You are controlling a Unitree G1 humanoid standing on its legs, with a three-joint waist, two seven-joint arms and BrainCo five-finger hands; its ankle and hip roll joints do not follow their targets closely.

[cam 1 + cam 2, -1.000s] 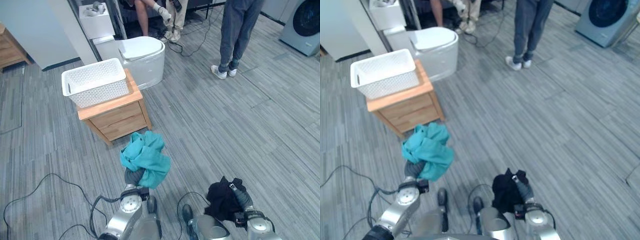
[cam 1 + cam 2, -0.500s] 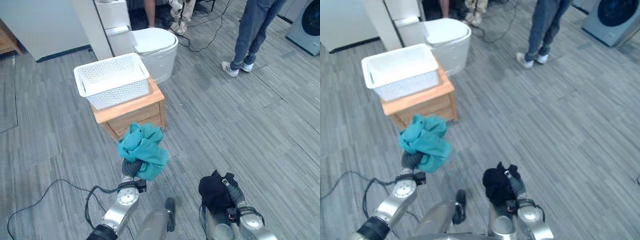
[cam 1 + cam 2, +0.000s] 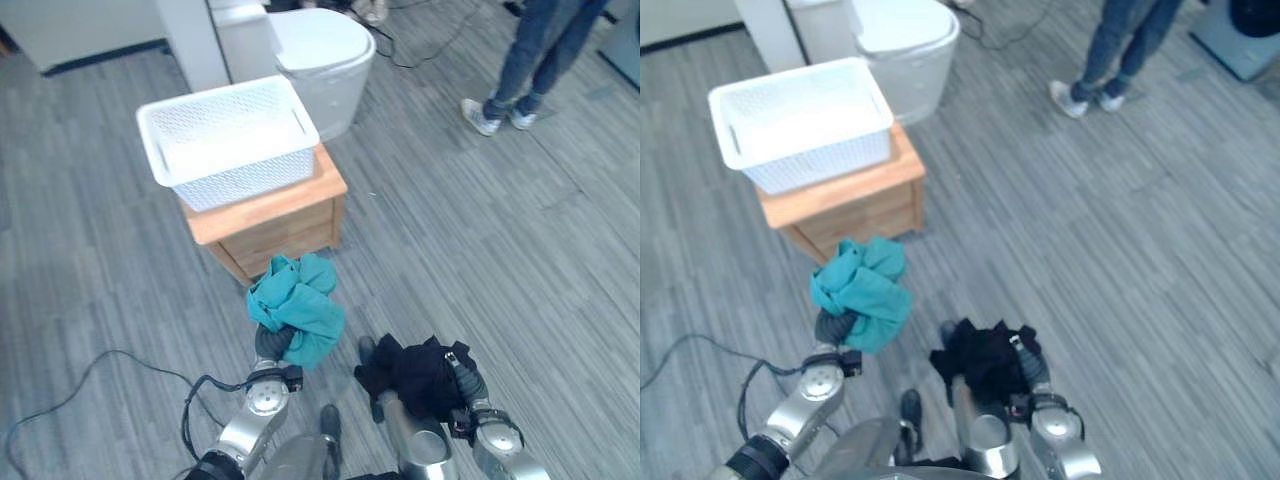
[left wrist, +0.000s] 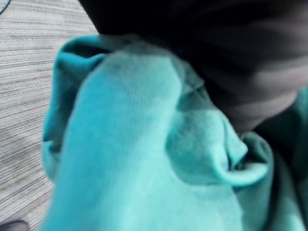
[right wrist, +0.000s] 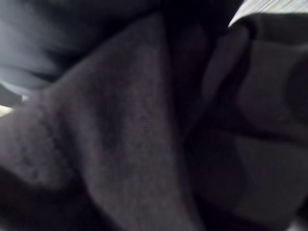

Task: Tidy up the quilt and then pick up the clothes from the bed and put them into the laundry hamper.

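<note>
We see one white hamper [image 3: 228, 140] at 12 o'clock. Our left robot hand [image 3: 272, 343] clutches one teal garment [image 3: 297, 307]; our right robot hand [image 3: 462, 379] clutches one black garment [image 3: 415, 374].

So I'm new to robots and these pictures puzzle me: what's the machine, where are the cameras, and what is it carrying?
It is a two-legged humanoid robot. Two pictures come from its head, looking down; two sit on its wrists, so cloth fills them. Its left hand carries a bunched teal garment, its right hand a black garment. Ahead, a white laundry hamper stands on a wooden cabinet. Behind that is a white toilet; a person's legs stand farther off.
</note>
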